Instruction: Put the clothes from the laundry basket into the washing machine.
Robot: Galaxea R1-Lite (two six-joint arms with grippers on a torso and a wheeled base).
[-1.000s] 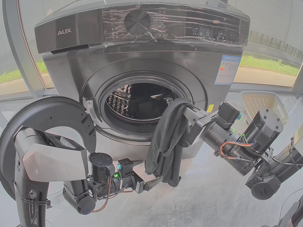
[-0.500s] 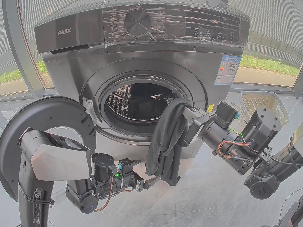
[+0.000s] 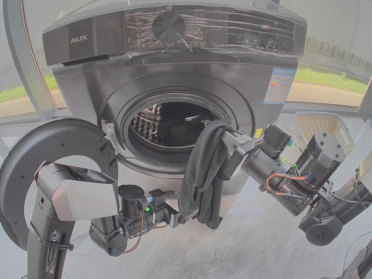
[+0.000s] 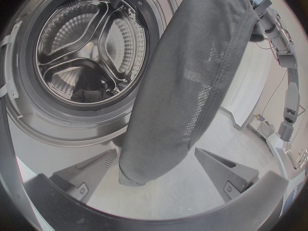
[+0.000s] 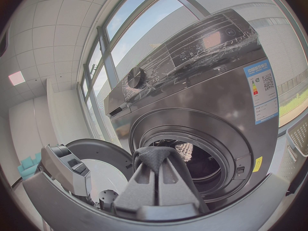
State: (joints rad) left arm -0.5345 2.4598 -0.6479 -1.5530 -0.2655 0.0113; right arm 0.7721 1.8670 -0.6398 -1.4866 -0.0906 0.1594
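Drum mouth (image 3: 166, 126) free, dark garment (image 3: 203, 175) across its right edge.

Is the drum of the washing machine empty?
No, a dark piece of clothing lies at the bottom of the drum.

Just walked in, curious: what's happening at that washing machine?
A robot is loading laundry. Its right gripper grips the top of a dark grey garment, which hangs before the open drum of the washing machine. The left gripper is open around the garment's lower end. Another dark item lies inside the drum; the laundry basket stands to the right.
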